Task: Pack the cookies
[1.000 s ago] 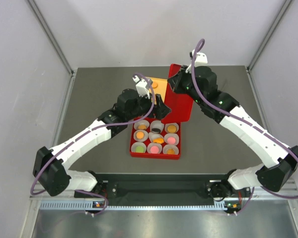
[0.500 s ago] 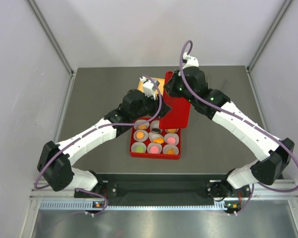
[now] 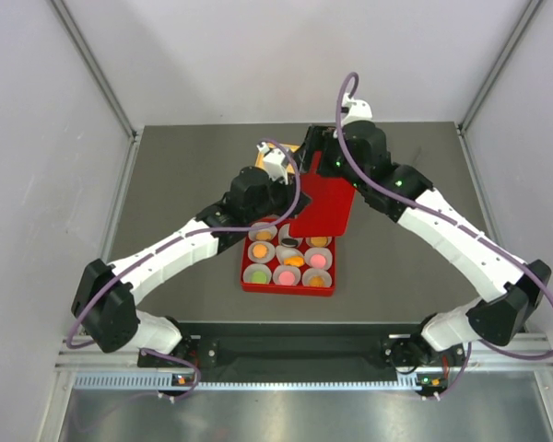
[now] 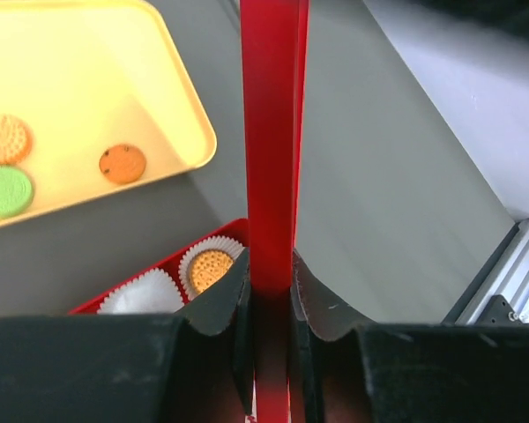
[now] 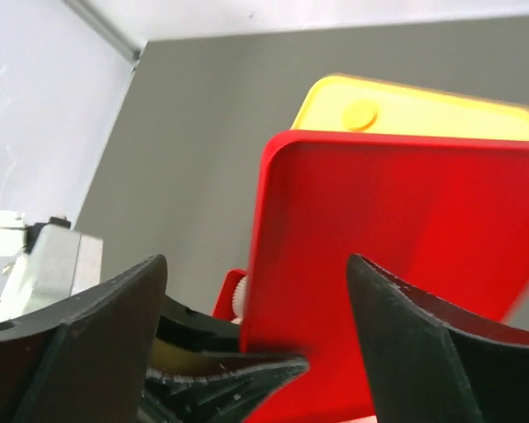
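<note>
A red box (image 3: 249, 287) holds white paper cups with cookies (image 3: 285, 275) in orange, pink and green. Its red lid (image 3: 324, 203) stands tilted over the box's far side. My left gripper (image 3: 291, 206) is shut on the lid's near left edge; in the left wrist view the lid's edge (image 4: 270, 132) runs up from between the left gripper's (image 4: 270, 264) pads. My right gripper (image 3: 311, 147) is open at the lid's far end; in the right wrist view the right gripper (image 5: 256, 260) has its fingers spread wide of the lid (image 5: 397, 256), not touching it.
A yellow tray (image 4: 172, 97) behind the box holds loose cookies: two orange (image 4: 123, 163) and a green one (image 4: 4, 191). The tray (image 5: 441, 110) also shows beyond the lid. A metal rail (image 4: 511, 282) borders the table's right side.
My left gripper has closed on the lid's edge. My right gripper has opened and let go of the lid, which still stands tilted over the box's far side.
</note>
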